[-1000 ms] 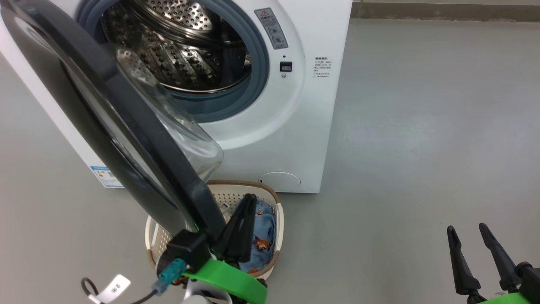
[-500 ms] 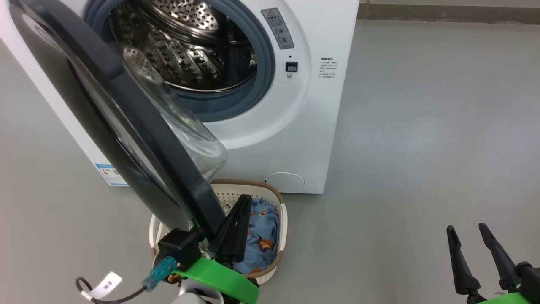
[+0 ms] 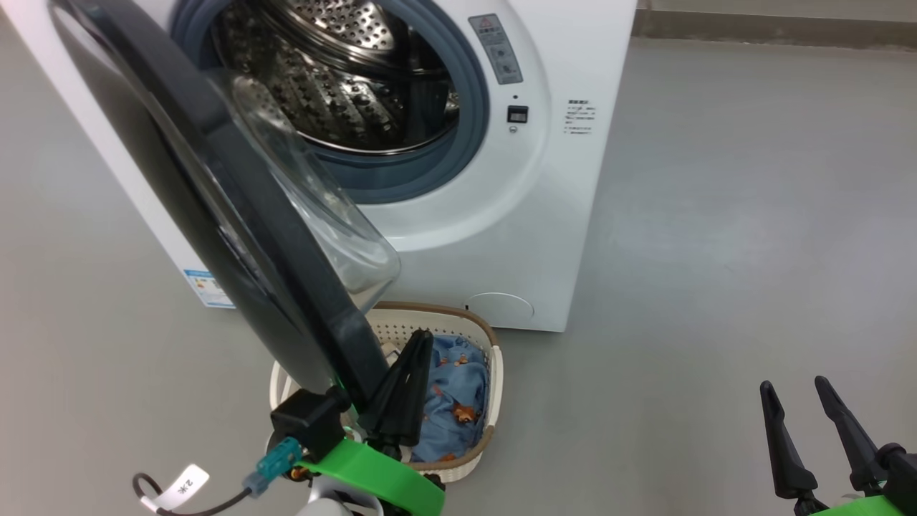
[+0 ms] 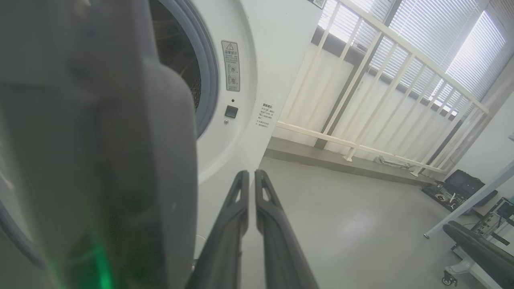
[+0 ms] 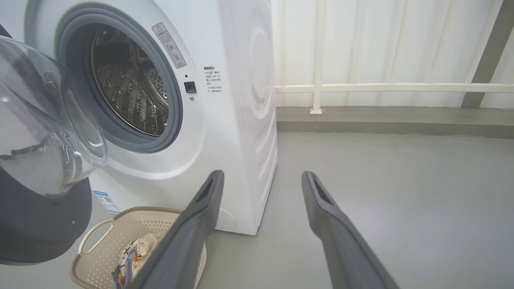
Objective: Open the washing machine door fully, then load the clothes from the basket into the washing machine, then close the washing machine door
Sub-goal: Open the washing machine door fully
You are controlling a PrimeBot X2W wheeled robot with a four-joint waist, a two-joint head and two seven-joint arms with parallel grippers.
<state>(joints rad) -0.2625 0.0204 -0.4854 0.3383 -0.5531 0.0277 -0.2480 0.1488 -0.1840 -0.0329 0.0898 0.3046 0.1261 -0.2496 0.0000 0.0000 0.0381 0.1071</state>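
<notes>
1. So, the basket (image 3: 496, 380) sits on the floor (image 3: 716, 251) right in front of the washing machine (image 3: 559, 236), just below its round cover (image 3: 499, 309). The clothes (image 3: 458, 401) lie inside: blue fabric w/ orange-brown bears in the head view, plus a cream piece w/ black letters in the right wrist view.
2. The drum (image 3: 344, 79) shows perforated steel walls inside the grey gasket (image 3: 474, 93).
3. The washing machine door (image 3: 236, 215) stands swung out on the machine's left side, partway open, w/ its glass bowl (image 3: 337, 222) facing the drum. Its black lower rim hangs over the basket's left part & hides it from the head view (the basket's right side is plainly seen).
4. Around: a blue label (image 3: 208, 287) low on the machine front, a white railing (image 4: 361, 80) & blinds behind.
5. The left gripper (image 3: 423, 335) has its fingers pressed together w/ nothing between them. The tips are over the clothes, right beside the door's lower rim; can't tell if they touch it.
6. The right gripper (image 3: 794, 384) has its fingers spread wide & holds nothing. It sits low right, well apart from the basket & machine.
</notes>
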